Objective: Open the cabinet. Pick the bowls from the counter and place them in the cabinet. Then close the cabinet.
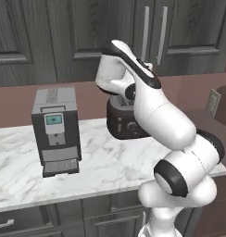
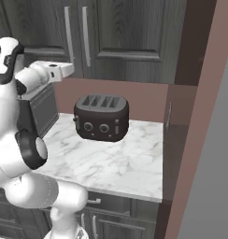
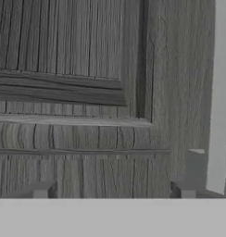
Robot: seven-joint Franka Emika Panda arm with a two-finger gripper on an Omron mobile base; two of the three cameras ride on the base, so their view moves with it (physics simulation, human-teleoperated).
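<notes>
Dark grey wood-grain cabinet [image 2: 111, 32] with long silver bar handles [image 3: 221, 97] above white marble tabletop [image 2: 116, 163], doors shut. Gripper [image 3: 114, 193] close before door panel, jaws spread, holding nothing. Black toaster [image 2: 102, 116] on tabletop.

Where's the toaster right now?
The toaster sits on the marble counter against the back wall, below the closed cabinet handles. In the left base view it is right of the coffee machine, partly behind the arm.
</notes>
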